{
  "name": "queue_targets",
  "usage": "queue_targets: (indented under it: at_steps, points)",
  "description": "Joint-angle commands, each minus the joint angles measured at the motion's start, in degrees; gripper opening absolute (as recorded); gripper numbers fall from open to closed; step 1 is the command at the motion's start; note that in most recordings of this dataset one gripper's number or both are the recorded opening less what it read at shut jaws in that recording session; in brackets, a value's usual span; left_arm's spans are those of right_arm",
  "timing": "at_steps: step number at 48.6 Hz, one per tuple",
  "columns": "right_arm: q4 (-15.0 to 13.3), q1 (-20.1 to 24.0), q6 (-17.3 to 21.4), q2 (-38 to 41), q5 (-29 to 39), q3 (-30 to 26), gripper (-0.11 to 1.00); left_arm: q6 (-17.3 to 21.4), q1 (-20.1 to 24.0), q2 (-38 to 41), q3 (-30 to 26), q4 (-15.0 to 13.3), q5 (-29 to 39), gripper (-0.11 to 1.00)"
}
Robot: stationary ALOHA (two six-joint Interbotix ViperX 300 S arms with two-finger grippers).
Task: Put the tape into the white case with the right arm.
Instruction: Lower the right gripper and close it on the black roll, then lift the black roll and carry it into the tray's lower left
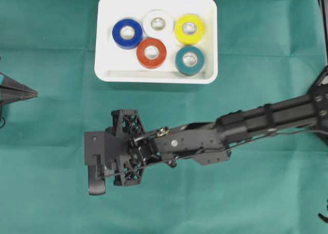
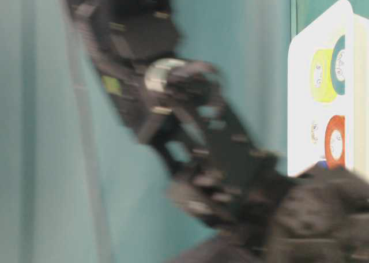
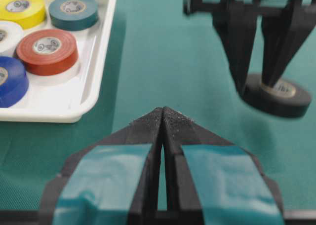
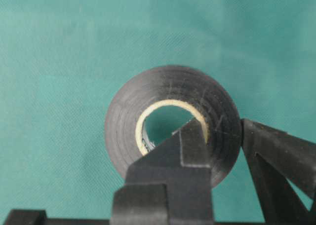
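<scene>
I find the black roll of vinyl tape (image 4: 173, 124) held just above the green cloth-covered surface (image 1: 51, 182), well apart from the shallow white rectangular plastic case (image 1: 156, 76), which already holds a blue roll (image 1: 127, 33), a white roll (image 1: 158, 22), a yellow roll (image 1: 189, 28), a red roll (image 1: 151, 53) and a teal roll (image 1: 190, 60). My right gripper (image 4: 217, 141), on the all-black ribbed arm, has its fingers clamped narrow across one side of the black roll's wall: one finger sits inside the cardboard core, the other presses the outer face. The roll has left the surface. The left gripper (image 3: 163, 119), with its teal bands, rests with fingers pressed together, holding nothing. I judge the roll light and stiff, its glossy outer face somewhat slippery; a pinch through the wall is the sound hold, though the roll may swing about the fingers during the carry. The table-level view is too blurred to add anything.
</scene>
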Motion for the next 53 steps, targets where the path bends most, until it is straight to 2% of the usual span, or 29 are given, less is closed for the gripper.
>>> queue_targets:
  at_steps: [1,23,35,53]
  points:
    - [0.09,-0.09,0.26,-4.13,0.79,-1.14,0.0,0.0,0.09,0.53,-0.62,0.0,-0.26,0.0]
    - [-0.26,-2.81,3.08,-4.48,2.02,-0.7,0.0,0.0,0.09,0.53,-0.62,0.0,-0.35,0.0]
    - [-0.35,-7.56,3.08,-4.48,4.92,-0.44,0.0,-0.09,0.09,0.53,-0.62,0.0,-0.26,0.0]
    - [-1.49,-15.12,2.72,-5.62,5.27,-0.35,0.0,-0.09,0.09,0.53,-0.53,0.0,-0.26,0.0]
